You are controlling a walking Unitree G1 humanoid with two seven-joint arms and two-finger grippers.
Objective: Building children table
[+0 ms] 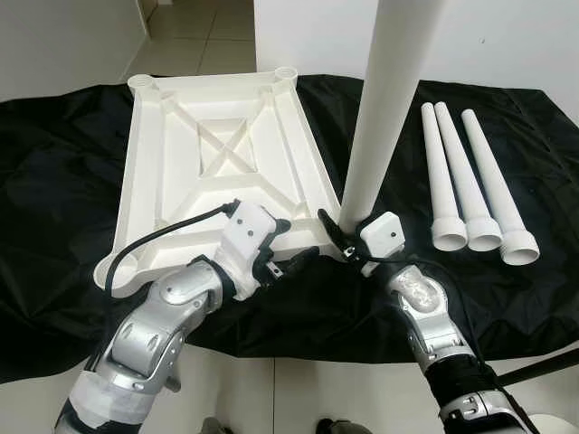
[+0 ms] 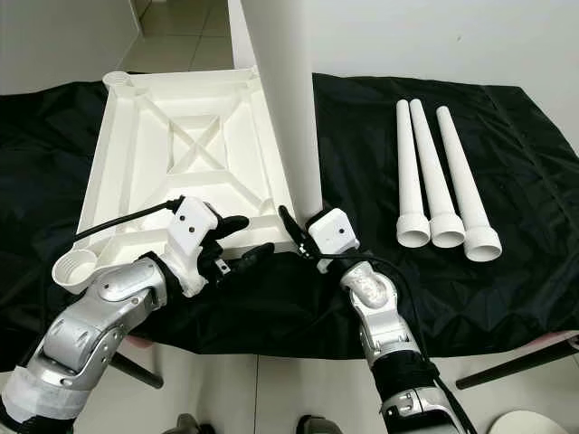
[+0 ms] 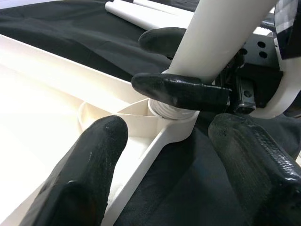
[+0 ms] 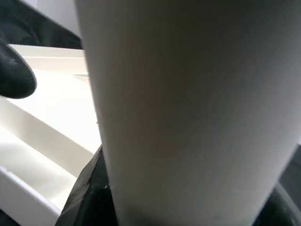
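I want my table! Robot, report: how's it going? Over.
Right hand shut on upright leg, threaded end in tabletop corner socket. Left hand open beside it. Three legs waiting.

Both silver arms reach forward from below, elbows bent, wrists near each other in front of the robot. The left gripper (image 1: pixel 294 260) points toward the right one, its two black fingers (image 3: pixel 82 174) spread apart with nothing between them. The right gripper (image 1: pixel 341 237) is tilted up and to the left, its fingers (image 3: pixel 181 90) clamped on the base of an upright white leg (image 1: pixel 384 108)
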